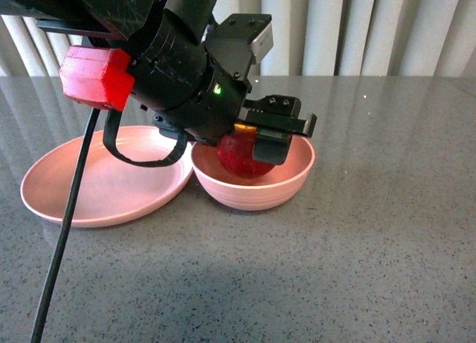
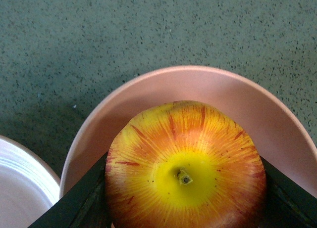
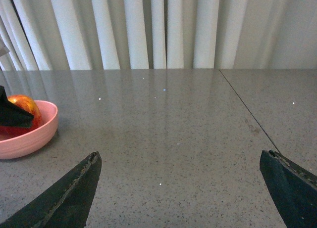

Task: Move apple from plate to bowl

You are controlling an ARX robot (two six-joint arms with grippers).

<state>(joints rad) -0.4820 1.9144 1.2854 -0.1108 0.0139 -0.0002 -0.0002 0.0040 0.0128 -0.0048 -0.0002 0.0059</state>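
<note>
My left gripper [image 1: 256, 146] is shut on the red apple [image 1: 244, 158] and holds it inside the deep pink bowl [image 1: 294, 183] at the table's middle. In the left wrist view the apple [image 2: 184, 163] fills the space between the two dark fingers [image 2: 81, 205], its yellow stem patch facing the camera, with the bowl's inner wall [image 2: 198, 87] behind it. The flat pink plate [image 1: 97, 187] lies bare, touching the bowl on its left. My right gripper [image 3: 181, 188] is open over bare table, away from the bowl [image 3: 29, 134] and apple [image 3: 22, 107].
A black cable [image 1: 67, 231] hangs from the left arm across the plate's front. White curtains [image 3: 148, 30] close off the back of the grey speckled table [image 1: 357, 268]. A seam [image 3: 245, 109] runs across the tabletop on the right.
</note>
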